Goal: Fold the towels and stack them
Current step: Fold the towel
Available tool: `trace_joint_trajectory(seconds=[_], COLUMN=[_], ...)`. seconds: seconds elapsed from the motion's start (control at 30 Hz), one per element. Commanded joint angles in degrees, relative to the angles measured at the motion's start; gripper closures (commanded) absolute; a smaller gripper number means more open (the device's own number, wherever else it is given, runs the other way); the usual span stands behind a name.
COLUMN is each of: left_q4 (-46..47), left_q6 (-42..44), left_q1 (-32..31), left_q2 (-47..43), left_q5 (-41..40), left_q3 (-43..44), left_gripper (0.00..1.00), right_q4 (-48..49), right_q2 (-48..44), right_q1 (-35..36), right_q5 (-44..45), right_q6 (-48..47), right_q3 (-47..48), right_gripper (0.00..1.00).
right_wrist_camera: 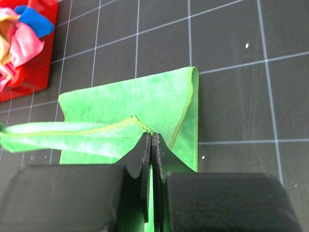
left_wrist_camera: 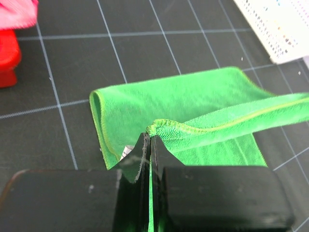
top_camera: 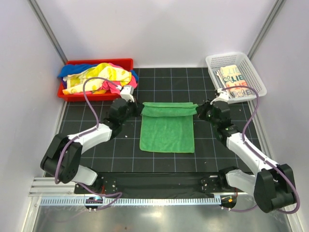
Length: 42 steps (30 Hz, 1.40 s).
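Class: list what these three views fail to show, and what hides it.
1. Top view: how many towels fill the tray; they overlap.
2. Top view: full wording on the printed towel in the basket; folded, too small.
3. Left wrist: green towel's near part; left gripper covers it.
4. Right wrist: tray, cut by left edge.

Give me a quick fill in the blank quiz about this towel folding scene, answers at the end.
1. The left gripper and the right gripper each pinch a corner of a spread towel coloured ____.
2. The crumpled towels sit in a tray coloured ____.
3. The basket holding the lettered towel stands on the robot's ____ side.
Answers: green; red; right.
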Motion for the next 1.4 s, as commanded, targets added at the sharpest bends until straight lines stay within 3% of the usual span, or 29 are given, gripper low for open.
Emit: trace_joint_trajectory(seconds=[0.0, 0.37, 1.37], left_q4=[1.64, 0.59, -2.48], left_q6=[0.58, 0.40, -1.35], left_q1=[-0.34, -2.79, -7.90], left_q2=[-3.54, -6.18, -11.54], left_q5=[-2.77, -3.47, -9.98], left_q3=[-0.63, -3.09, -8.89], left_gripper=[1.00, 1.00, 1.00], right_q4=[-1.99, -5.07, -13.33], right_q2=[-2.20, -3.79, -8.00], right_q1=[1.45, 6.02, 8.66], right_q5=[2.71, 7.01, 10.88], right_q6=[0.40, 1.72, 4.98], right_q3=[-0.55, -2.58, -4.16], right_gripper=[0.99, 0.99, 0.99])
